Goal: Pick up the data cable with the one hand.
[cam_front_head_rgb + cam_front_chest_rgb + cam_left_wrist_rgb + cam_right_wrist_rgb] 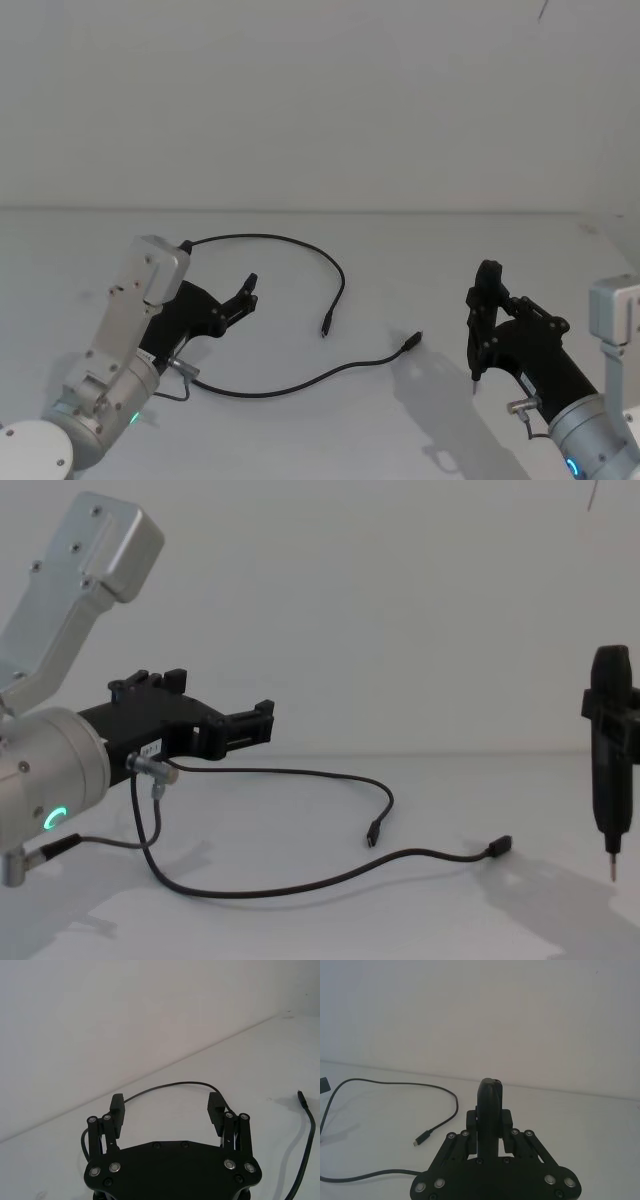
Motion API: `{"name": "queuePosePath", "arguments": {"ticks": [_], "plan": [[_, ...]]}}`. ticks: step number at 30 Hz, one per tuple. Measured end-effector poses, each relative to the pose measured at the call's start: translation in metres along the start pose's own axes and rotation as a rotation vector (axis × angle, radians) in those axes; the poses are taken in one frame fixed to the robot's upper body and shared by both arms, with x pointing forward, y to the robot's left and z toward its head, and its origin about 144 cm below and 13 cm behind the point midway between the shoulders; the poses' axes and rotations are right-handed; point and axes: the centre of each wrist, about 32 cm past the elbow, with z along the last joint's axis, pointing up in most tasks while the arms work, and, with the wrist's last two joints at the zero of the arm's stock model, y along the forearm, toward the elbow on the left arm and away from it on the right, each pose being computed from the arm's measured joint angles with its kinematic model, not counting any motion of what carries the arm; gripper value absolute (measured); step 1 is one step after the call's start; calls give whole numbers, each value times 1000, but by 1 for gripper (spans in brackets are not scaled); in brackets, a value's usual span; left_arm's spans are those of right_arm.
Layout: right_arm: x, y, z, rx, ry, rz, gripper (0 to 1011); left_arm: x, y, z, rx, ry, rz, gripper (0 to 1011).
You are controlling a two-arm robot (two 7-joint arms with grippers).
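The data cable [290, 240] lies on the white table [330, 440] as a thin black cord in a loose loop. One plug [325, 328] rests mid-table and the other plug [412, 342] lies further right. My left gripper [248, 292], the one hand, hovers open over the loop's left part, its fingers pointing toward the cable's far arc [180, 1083] with nothing between them. From the side, the left gripper [262, 720] is clearly above the cable [300, 885]. My right gripper [487, 290] is held off the table to the right, shut on a black pen-like tool, well clear of the cable [395, 1083].
A short grey wire with a silver plug [148, 768] hangs from the left wrist close to the cord. A plain white wall [320, 100] stands behind the table. The thin pin tip [612, 875] of the black pen-like tool in the right gripper points down.
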Motion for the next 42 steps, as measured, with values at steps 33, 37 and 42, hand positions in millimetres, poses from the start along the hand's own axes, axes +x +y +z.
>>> {"name": "queuePosePath", "arguments": {"ticks": [33,37,42], "plan": [[0,0,0,0,0,0,279,5,-10,1,8,17,-90,1001],[0,0,0,0,0,0,279,8,-17,1,21,24,-153,1001],[0,0,0,0,0,0,279,11,-25,2,44,25,-223,1001]]}}
